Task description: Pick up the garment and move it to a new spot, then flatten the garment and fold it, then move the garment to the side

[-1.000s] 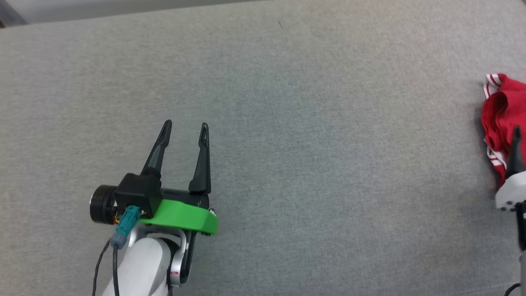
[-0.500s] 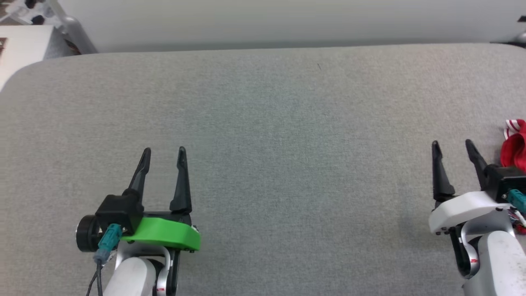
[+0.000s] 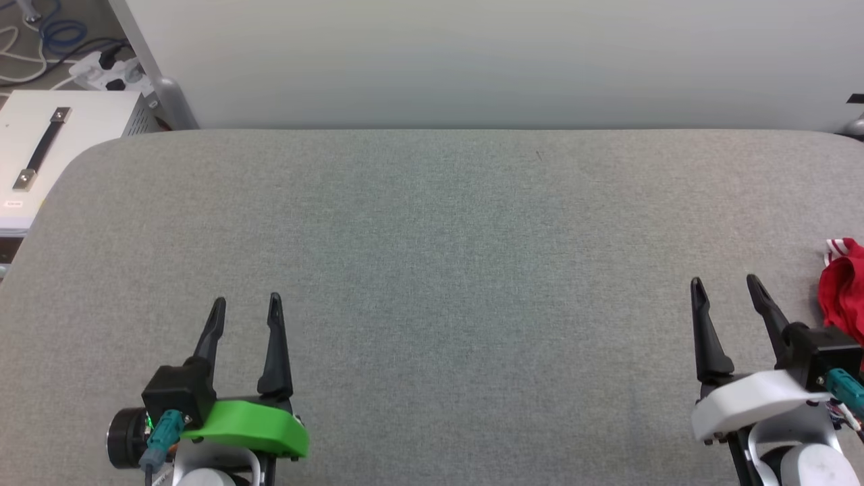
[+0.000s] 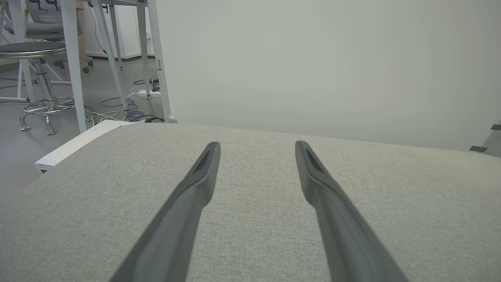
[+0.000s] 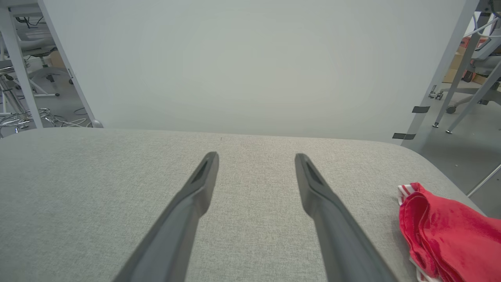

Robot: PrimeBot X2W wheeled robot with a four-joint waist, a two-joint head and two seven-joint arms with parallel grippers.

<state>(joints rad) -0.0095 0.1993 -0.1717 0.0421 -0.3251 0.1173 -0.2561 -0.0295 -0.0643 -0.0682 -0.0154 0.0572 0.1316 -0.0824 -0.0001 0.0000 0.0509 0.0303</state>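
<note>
Red garment (image 5: 442, 231), bunched, red-and-white striped trim at edge; left gripper (image 3: 246, 299), right gripper (image 3: 724, 280), jaws spread, empty.

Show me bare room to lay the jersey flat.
Widest bare patch: the grey surface between the left tool and right tool, back to the pale wall. Crowded at the right edge, where the bunched red garment lies beside the right tool.

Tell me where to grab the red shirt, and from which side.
Probably the raised red fold by the striped trim of the shirt, with the open right pincer coming from above and the shirt's left. It lies bunched at the right edge of the pad, so that fold stands proud and faces the pincer.
</note>
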